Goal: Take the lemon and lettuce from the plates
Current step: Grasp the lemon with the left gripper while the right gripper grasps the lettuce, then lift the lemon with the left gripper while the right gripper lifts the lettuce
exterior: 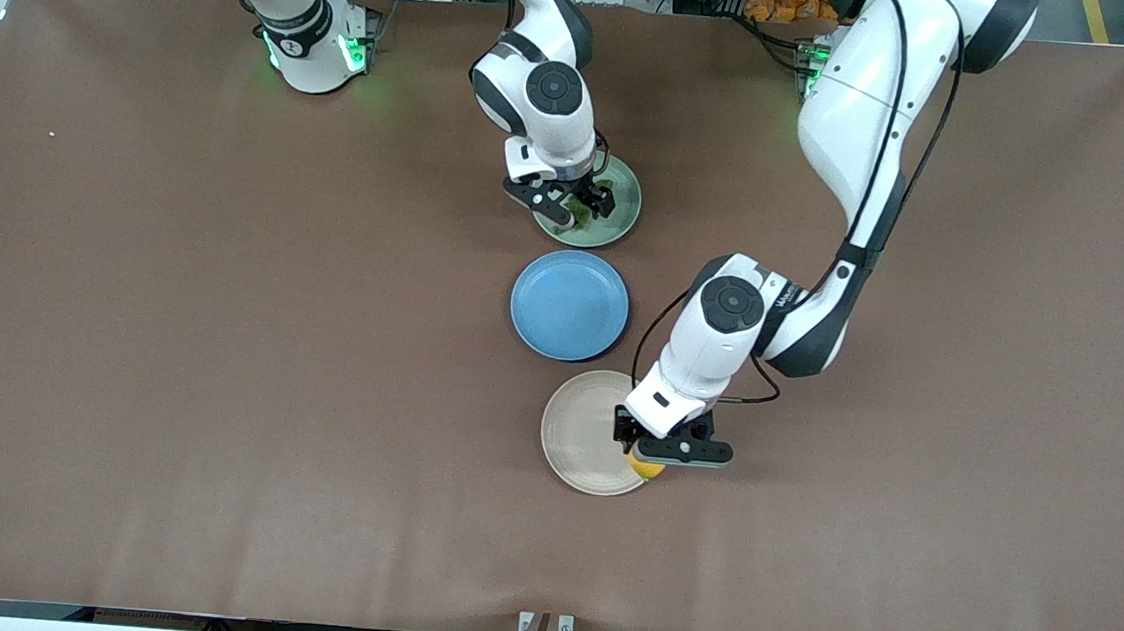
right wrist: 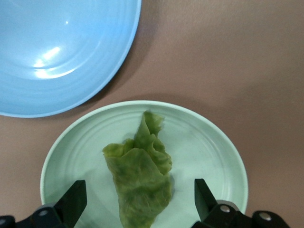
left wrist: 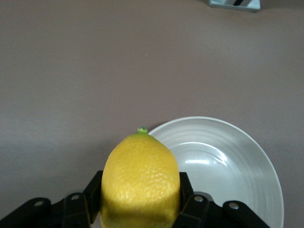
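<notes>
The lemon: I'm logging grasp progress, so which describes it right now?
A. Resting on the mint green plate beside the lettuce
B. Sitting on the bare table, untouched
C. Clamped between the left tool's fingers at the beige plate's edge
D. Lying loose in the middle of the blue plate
C: the left wrist view shows the lemon squeezed between the left tool's black fingers, with the beige plate just past it.

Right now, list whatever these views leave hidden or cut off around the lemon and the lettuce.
- Lemon: left wrist view's edge crops its lower end; front view shows only a sliver under the left gripper.
- Lift: neither view settles whether the lemon clears the beige plate.
- Lettuce: front view hides most of it under the right gripper; the right wrist view's edge crops its near end.
- Mint green plate: its near rim is cropped too.
</notes>
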Action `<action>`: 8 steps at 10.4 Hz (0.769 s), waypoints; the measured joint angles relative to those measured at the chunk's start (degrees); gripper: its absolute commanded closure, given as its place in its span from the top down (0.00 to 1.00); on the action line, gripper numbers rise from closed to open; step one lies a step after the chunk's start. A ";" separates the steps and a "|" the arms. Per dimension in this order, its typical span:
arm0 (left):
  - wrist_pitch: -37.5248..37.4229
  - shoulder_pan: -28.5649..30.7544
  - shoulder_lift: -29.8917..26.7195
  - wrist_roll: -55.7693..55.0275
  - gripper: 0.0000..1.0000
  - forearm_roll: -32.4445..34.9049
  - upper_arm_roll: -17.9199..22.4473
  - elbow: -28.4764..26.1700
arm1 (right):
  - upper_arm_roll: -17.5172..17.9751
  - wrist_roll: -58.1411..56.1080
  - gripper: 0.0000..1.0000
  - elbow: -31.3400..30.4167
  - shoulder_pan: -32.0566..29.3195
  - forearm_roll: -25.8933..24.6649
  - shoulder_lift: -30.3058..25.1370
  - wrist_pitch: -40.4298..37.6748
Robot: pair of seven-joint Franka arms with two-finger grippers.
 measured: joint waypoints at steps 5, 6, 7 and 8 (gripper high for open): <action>-9.26 1.70 -3.95 3.52 0.00 0.10 -0.01 -0.01 | -0.62 2.61 1.00 0.00 2.54 -0.23 3.27 2.02; -11.58 2.18 -5.17 4.86 0.00 0.10 -0.02 0.00 | -1.29 3.68 0.79 0.00 3.44 -0.59 3.80 2.77; -14.23 2.91 -6.53 6.60 0.00 0.10 -0.07 0.01 | -2.00 4.84 0.60 0.00 4.48 -0.98 4.36 3.92; -17.14 3.78 -7.89 8.83 0.00 0.07 -0.09 0.01 | -2.46 5.47 0.43 0.19 5.06 -1.04 4.37 4.61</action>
